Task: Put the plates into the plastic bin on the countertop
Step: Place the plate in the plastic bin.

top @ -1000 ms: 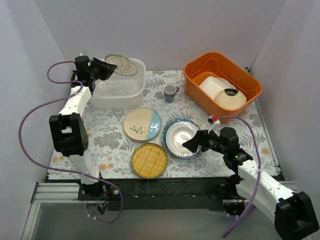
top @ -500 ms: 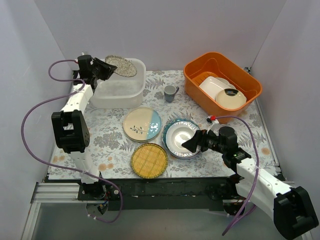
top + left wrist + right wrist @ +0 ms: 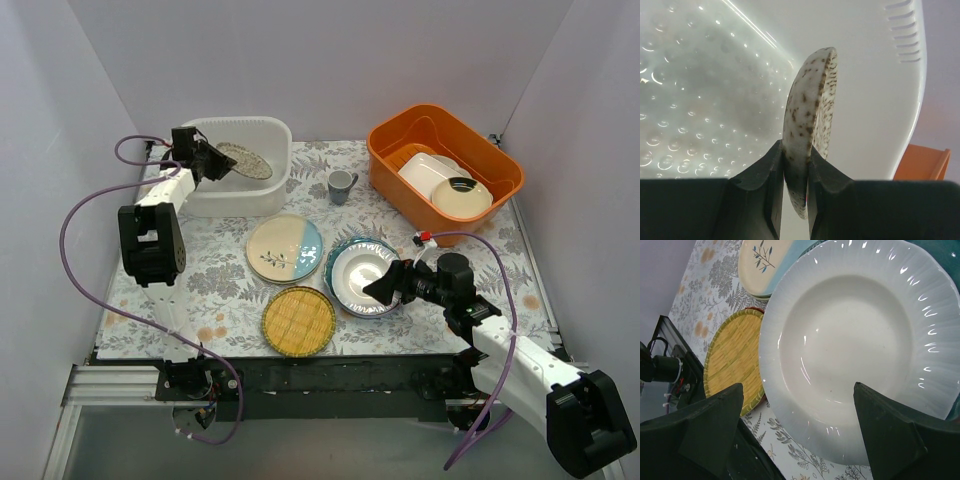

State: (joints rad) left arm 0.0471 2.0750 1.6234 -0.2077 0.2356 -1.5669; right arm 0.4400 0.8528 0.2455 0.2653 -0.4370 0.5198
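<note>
1. My left fingers [image 3: 208, 160] are clamped on the rim of the speckled plate [image 3: 245, 161]. The wrist view shows the plate [image 3: 812, 105] edge-on, pinched between both fingers.
2. The speckled plate is tilted inside the mouth of the plastic bin [image 3: 235, 200], at the far left of the tabletop [image 3: 215, 270]. I can't tell whether its far rim touches the bin floor.
3. I judge the step in hand is setting this plate down. To do it well, I should lower until the far rim rests on the floor, flatten the tilt, and only then let go. A drop from height could chip it or leave it leaning on a wall.
4. In the middle, the leaf plate [image 3: 285, 247] and the woven plate [image 3: 298, 321] lie flat on the tabletop, near each other and not binned yet.
5. Right of them, the white plate [image 3: 360, 272] sits on the teal plate [image 3: 334, 258].
6. My right fingers [image 3: 380, 288] are spread wide and empty at the white plate's near-right rim. That rim is low and glossy, so one finger will likely need to go under the lip.
7. At the back, the cup [image 3: 341, 185] and the orange bin [image 3: 385, 160] are to be left alone.
</note>
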